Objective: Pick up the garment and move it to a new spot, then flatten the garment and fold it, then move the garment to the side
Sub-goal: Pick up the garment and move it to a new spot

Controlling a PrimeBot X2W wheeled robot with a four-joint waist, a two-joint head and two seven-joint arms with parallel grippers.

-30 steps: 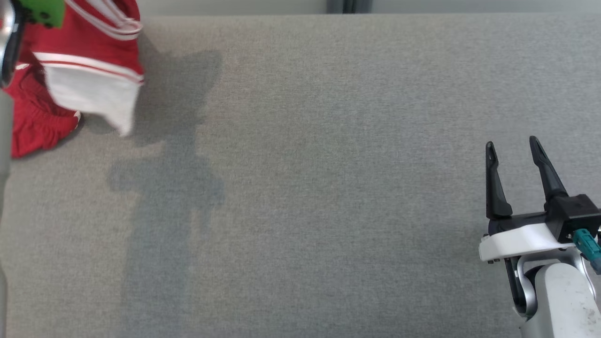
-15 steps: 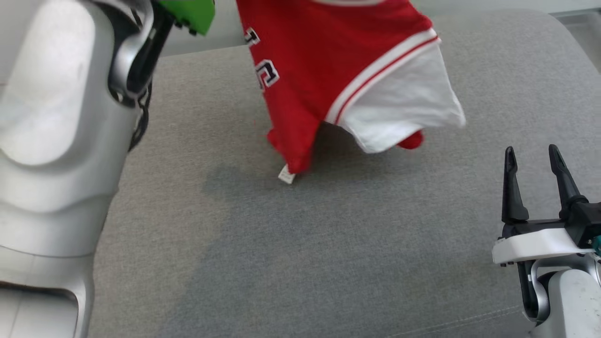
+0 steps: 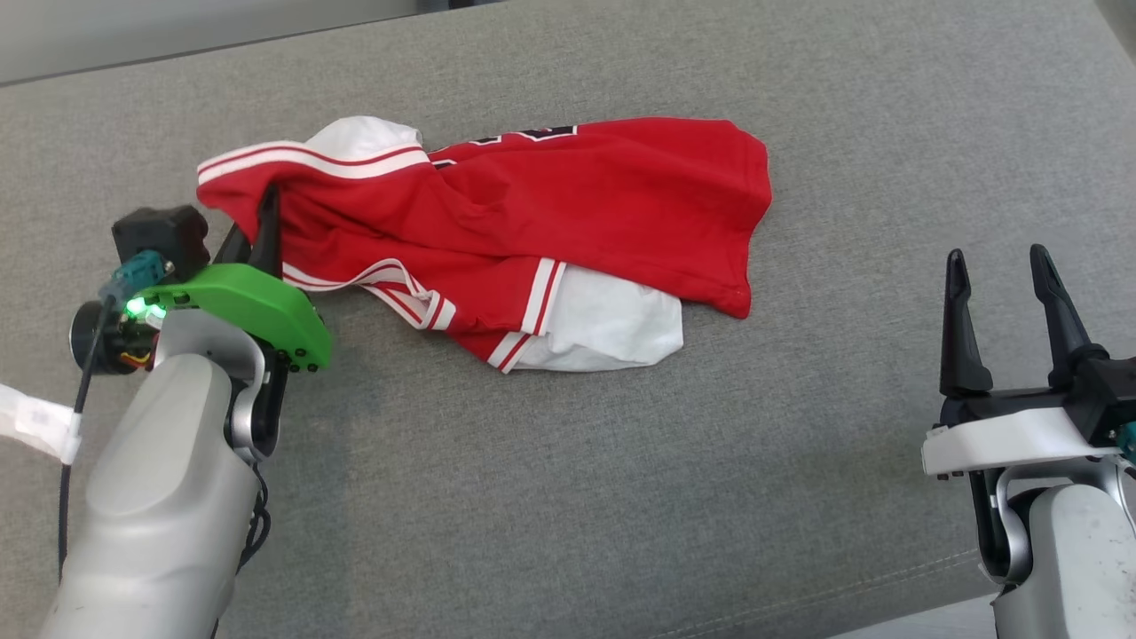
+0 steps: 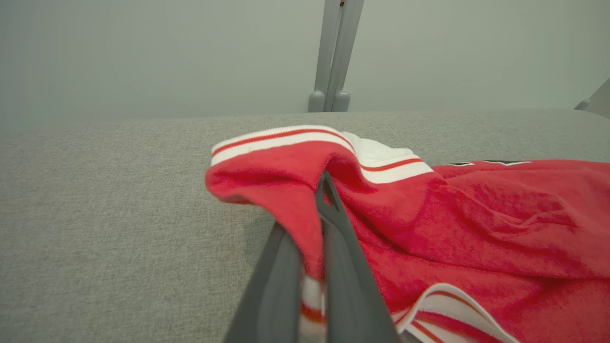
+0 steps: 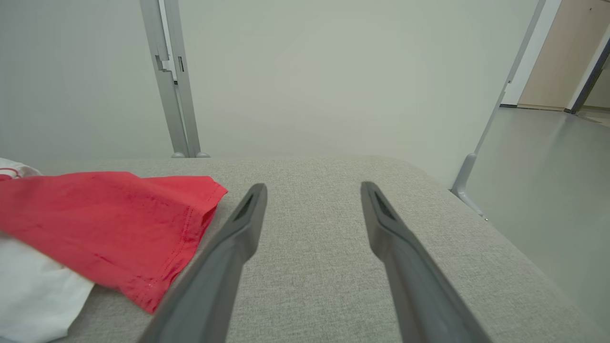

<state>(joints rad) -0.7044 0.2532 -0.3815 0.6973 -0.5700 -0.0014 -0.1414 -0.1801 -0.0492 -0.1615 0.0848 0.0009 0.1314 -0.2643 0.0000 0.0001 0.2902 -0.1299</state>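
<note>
The garment [image 3: 568, 209] is a red jersey with white sleeves and red-and-white striped trim, lying crumpled on the grey cushion. My left gripper [image 3: 266, 200] is at the garment's left end, shut on a fold of red cloth beside the striped trim. In the left wrist view the garment [image 4: 429, 228] drapes over my left gripper [image 4: 321, 183], whose two fingers pinch the cloth between them. My right gripper [image 3: 998, 262] stands open at the right, apart from the garment. In the right wrist view my right gripper [image 5: 312, 190] points over bare cushion, with the garment's [image 5: 109, 219] hem at the left.
The grey fabric cushion [image 3: 577, 497] spreads under everything, with its front edge at the lower right. A pale wall and a grey metal post [image 5: 171, 81] stand behind it. To the right the cushion drops off to grey floor [image 5: 548, 190].
The head camera has swung, so the whole picture has shifted. The garment, hanging raised from my left gripper before, now lies spread on the cushion. My right gripper stays open.
</note>
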